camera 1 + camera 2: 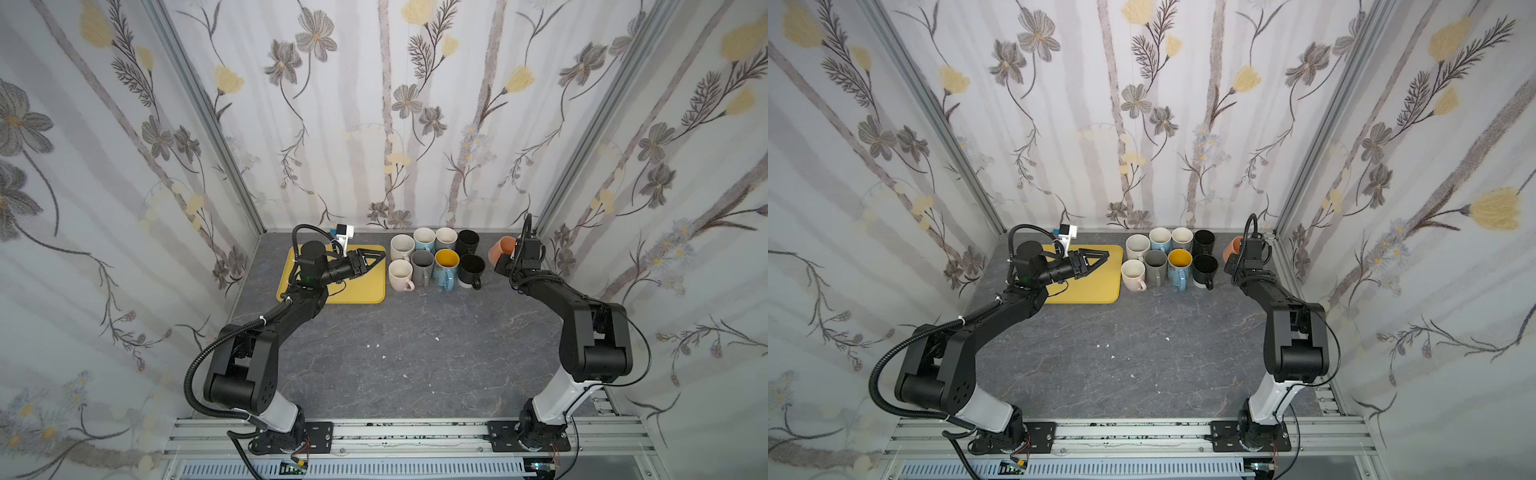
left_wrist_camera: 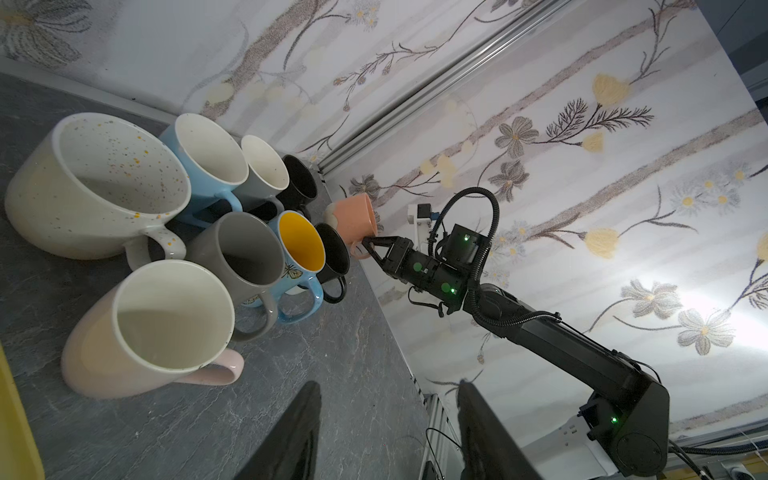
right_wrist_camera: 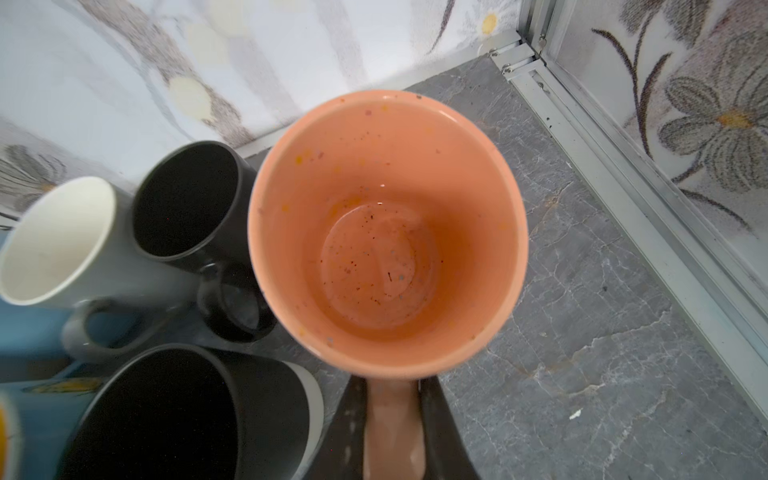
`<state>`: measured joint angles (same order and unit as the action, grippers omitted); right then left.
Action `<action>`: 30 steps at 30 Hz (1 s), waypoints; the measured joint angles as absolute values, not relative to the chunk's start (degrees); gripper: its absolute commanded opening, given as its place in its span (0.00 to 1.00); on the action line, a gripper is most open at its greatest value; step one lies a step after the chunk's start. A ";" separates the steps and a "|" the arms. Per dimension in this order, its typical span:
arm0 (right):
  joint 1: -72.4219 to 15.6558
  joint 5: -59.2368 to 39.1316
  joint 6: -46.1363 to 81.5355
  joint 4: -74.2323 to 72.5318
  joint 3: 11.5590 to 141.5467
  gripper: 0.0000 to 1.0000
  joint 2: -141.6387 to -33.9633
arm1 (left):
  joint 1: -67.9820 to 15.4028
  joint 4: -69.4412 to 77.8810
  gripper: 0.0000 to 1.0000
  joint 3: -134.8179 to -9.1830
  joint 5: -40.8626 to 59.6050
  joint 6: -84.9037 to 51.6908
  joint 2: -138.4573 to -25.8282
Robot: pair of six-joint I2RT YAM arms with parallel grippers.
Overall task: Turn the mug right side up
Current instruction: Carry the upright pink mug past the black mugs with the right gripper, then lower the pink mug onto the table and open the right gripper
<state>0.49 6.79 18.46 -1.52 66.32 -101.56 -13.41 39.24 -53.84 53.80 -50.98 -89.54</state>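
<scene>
right gripper [image 3: 392, 428] clamped on orange mug [image 3: 386, 232] handle, mug tilted, lifted beside black mugs [image 1: 469, 253]; left gripper [image 1: 376, 258] open, empty, over tray [image 1: 357, 293]

Peach-orange mug [image 3: 386, 232], speckled inside with dark and yellow flecks. Yellow tray [image 1: 353, 291]. Dark grey, pale-veined marble table [image 1: 415, 353]. Among the grouped mugs: cream mug with gold speckles [image 2: 95, 187], pale pink mug with white inside [image 2: 145, 328], grey mug [image 2: 245, 257], blue butterfly-printed mug with yellow inside [image 2: 301, 249], two black mugs [image 1: 468, 241]. Walls [image 1: 374, 124] white, patterned with grey and yellow flowers.
</scene>
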 measured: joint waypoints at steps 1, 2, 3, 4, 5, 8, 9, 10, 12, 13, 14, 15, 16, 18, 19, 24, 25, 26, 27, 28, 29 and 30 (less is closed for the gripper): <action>0.49 7.57 17.91 -0.95 67.51 0.00 -102.91 | -13.37 39.27 0.51 -53.93 53.80 -50.98 -89.65; 0.49 8.54 17.78 -0.54 68.82 0.00 -104.29 | -13.28 39.29 0.51 -54.00 53.82 -50.98 -89.73; 0.49 9.28 17.32 -0.43 69.87 0.00 -105.47 | -13.17 39.27 0.51 -54.02 53.82 -50.98 -89.78; 0.51 9.87 16.88 -0.10 71.29 0.00 -106.87 | -12.99 39.24 0.51 -54.02 53.84 -50.98 -89.86; 0.51 10.44 16.36 0.21 72.73 0.00 -108.18 | -12.80 39.24 0.51 -54.02 53.82 -50.96 -89.95; 0.34 11.42 15.29 1.91 76.99 0.00 -111.66 | -12.25 39.20 0.51 -54.02 53.84 -50.94 -90.15; 0.14 11.60 15.07 2.44 78.50 0.00 -112.81 | -12.12 39.20 0.51 -54.02 53.82 -50.89 -90.26; -0.08 11.81 14.63 2.87 79.88 0.00 -113.91 | -11.97 39.20 0.50 -54.02 53.82 -50.78 -90.32; -0.82 12.40 13.67 4.14 83.05 0.00 -116.38 | -11.68 39.22 0.50 -54.02 53.84 -50.72 -90.67; -1.34 12.84 13.19 4.80 84.31 0.00 -117.43 | -11.57 39.22 0.49 -54.02 53.82 -50.68 -90.87; -1.91 13.37 12.75 5.76 85.82 0.00 -118.56 | -11.46 39.22 0.49 -54.02 53.82 -50.57 -91.20; -2.37 13.89 12.19 6.26 87.13 0.00 -119.63 | -11.35 39.20 0.49 -54.06 53.82 -50.57 -91.53; -2.70 14.41 11.44 6.46 88.18 0.00 -120.46 | -11.29 39.18 0.49 -54.17 53.80 -50.57 -91.79; -2.87 14.48 11.20 6.63 90.76 0.00 -122.41 | -11.18 39.18 0.49 -54.59 53.80 -50.57 -92.29; -2.85 14.57 10.85 6.63 91.66 0.00 -123.11 | -11.14 39.22 0.49 -54.74 53.80 -50.57 -92.38; -2.74 15.00 10.41 7.68 95.98 0.00 -125.97 | -10.68 39.13 0.49 -54.94 53.82 -50.46 -92.42; -2.74 15.00 10.39 7.94 96.18 0.03 -126.02 | -10.57 39.05 0.49 -54.94 53.82 -50.28 -92.38; -2.74 14.96 10.39 8.19 96.29 0.09 -126.06 | -10.39 38.85 0.49 -54.94 53.82 -50.00 -92.29; -2.74 14.96 10.37 8.27 96.33 0.15 -126.06 | -10.33 38.79 0.49 -54.94 53.82 -49.89 -92.18; -2.74 14.94 10.37 8.32 96.36 0.21 -126.06 | -10.28 38.79 0.49 -54.92 53.82 -49.89 -92.09; -2.76 14.94 10.35 8.47 96.42 0.25 -126.04 | -10.26 38.79 0.49 -54.85 53.80 -49.89 -91.98; -2.76 14.83 10.37 8.58 96.42 0.30 -126.04 | -10.24 38.74 0.49 -54.76 53.80 -49.89 -91.88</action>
